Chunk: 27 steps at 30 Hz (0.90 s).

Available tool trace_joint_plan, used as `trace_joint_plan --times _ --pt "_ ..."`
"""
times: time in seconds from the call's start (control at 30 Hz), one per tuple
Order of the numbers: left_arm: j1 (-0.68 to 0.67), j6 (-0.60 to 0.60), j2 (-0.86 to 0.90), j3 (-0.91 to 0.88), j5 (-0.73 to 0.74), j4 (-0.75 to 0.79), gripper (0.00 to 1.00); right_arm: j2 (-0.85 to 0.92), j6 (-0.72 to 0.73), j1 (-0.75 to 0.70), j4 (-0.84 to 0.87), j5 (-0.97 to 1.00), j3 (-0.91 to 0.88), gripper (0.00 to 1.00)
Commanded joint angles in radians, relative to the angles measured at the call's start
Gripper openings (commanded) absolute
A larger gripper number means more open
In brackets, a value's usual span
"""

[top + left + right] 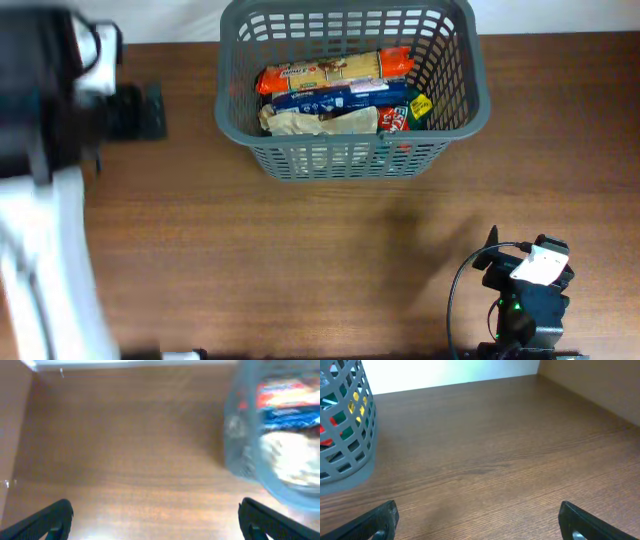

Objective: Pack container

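Note:
The dark grey lattice basket point(350, 157) stands at the back centre of the wooden table. It holds several food packets: an orange-ended biscuit pack point(335, 70), a blue pack point(340, 98), a beige bag point(315, 122) and a red pack point(393, 118). My left gripper point(155, 520) is open and empty over bare table, with the blurred basket point(237, 435) to its right. My right gripper point(480, 520) is open and empty over bare table, and the basket point(350, 455) is far to its left.
The left arm point(60, 110) is blurred at the far left of the table. The right arm point(525, 290) sits at the front right edge. A white wall borders the table's far edge point(455, 372).

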Motion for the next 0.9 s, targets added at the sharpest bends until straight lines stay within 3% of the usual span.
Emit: trace_joint_plan --times 0.0,0.17,0.3,0.53,0.87 --pt "-0.024 0.012 -0.292 -0.307 0.011 0.184 0.99 -0.011 0.001 0.003 0.003 0.016 -0.009 0.99" --pt "-0.074 0.012 -0.688 -0.842 0.019 0.718 0.99 -0.011 0.001 0.003 0.003 0.016 -0.009 0.99" --pt "-0.093 0.012 -0.97 -1.216 0.035 0.98 0.99 -0.011 0.001 0.003 0.003 0.016 -0.009 0.99" --pt "-0.093 0.012 -1.299 -1.661 0.052 1.132 0.99 -0.011 0.001 0.003 0.003 0.016 -0.009 0.99" --pt "-0.093 0.012 -1.499 -1.959 0.051 1.225 0.99 -0.011 0.001 0.003 0.002 0.016 -0.009 0.99"
